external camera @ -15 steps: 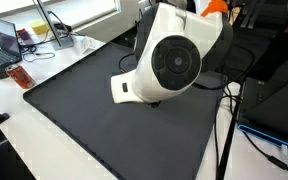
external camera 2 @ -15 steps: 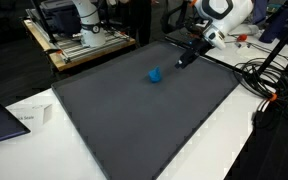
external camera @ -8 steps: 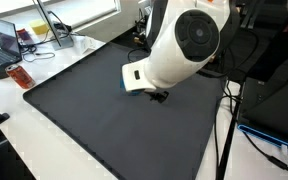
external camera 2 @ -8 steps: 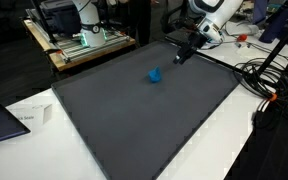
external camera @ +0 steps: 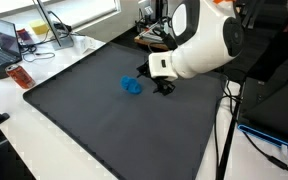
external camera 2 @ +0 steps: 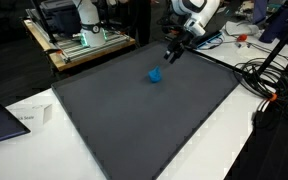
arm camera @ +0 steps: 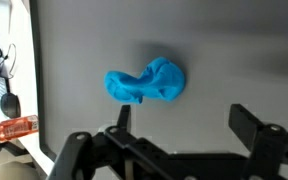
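Your claw stands wide open with nothing between its jaws, hanging over the dark grey rubbery mat near that mat's far edge. The small crumpled bright-blue soft lump lies flat on the mat and is apart from the fingers. In the wrist view it sits ahead of the fingertips and off-centre, closer to the finger on the picture's left side than to the other one. Its long axis runs side to side in that view, roughly in line with the gap between the two fingers, with a fatter end toward the middle and a thinner tail pointing away. In both exterior views the lump rests a little toward the mat's middle from the claw, near but not touching, and the claw is held above the surface rather than down at it. Nothing stands on the mat between the two. Other things sit off the mat: a small orange-red can and an open laptop on the white table, a bundle of black cables along one side of the table, and a wooden bench carrying other equipment further back. All are well apart from the lump.
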`<state>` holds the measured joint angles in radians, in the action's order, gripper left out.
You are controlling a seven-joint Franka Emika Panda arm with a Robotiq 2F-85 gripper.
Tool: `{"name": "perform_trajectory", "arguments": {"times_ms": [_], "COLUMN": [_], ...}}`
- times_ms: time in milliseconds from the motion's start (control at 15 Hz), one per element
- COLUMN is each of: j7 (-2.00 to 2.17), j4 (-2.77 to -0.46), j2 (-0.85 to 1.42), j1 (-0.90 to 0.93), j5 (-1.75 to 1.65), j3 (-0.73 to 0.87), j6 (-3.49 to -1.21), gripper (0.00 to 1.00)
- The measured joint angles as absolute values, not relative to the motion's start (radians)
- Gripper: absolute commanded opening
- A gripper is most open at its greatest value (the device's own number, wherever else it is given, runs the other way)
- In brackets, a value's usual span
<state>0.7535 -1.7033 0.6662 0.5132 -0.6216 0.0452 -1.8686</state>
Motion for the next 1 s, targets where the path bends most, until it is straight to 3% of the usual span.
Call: {"name": "perform_trajectory", "arguments": {"times_ms": [533,1000], "j7": [0.940,0.886], "j4": [-1.936,-2.101], "j2": [0.522,0.378], "j1": [0.502,0.367], "j5": [-0.832,-0.850], "j3": [-0.015,-0.092], "j6": [-1.915,-2.086], "gripper": [1.00,1.00]}}
